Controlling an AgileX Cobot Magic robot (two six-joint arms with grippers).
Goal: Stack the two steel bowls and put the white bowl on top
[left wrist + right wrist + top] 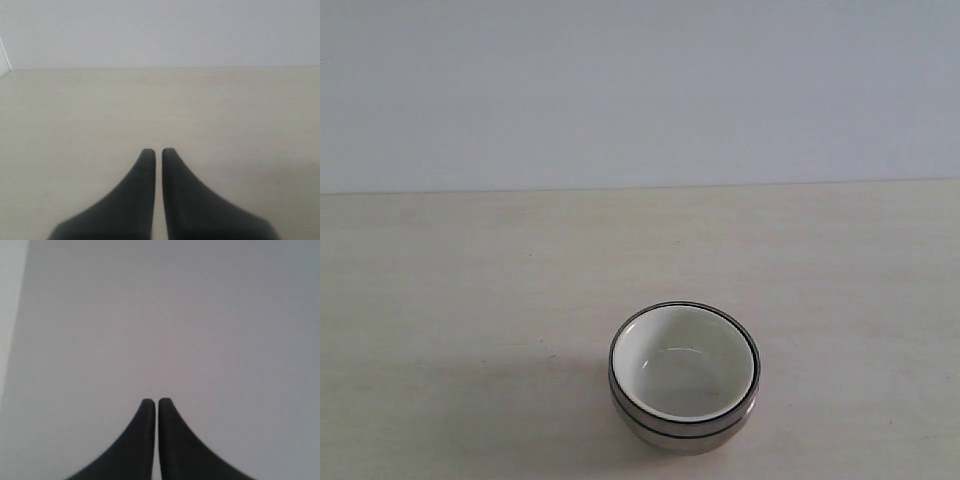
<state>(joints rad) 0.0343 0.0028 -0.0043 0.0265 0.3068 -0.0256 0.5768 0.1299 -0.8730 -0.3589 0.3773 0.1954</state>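
In the exterior view the white bowl [686, 372] sits nested inside the two steel bowls [682, 437], which are stacked one in the other on the table near its front edge; only their shiny rims and outer wall show. No arm appears in that view. My left gripper [158, 151] is shut with nothing between its dark fingers, over bare tabletop. Facing a plain grey wall, my right gripper [157, 401] is also shut and holds nothing. Neither wrist view shows the bowls.
The pale wooden table [470, 290] runs back to a grey wall [640, 90]. A white edge [4, 57] shows at one side of the left wrist view.
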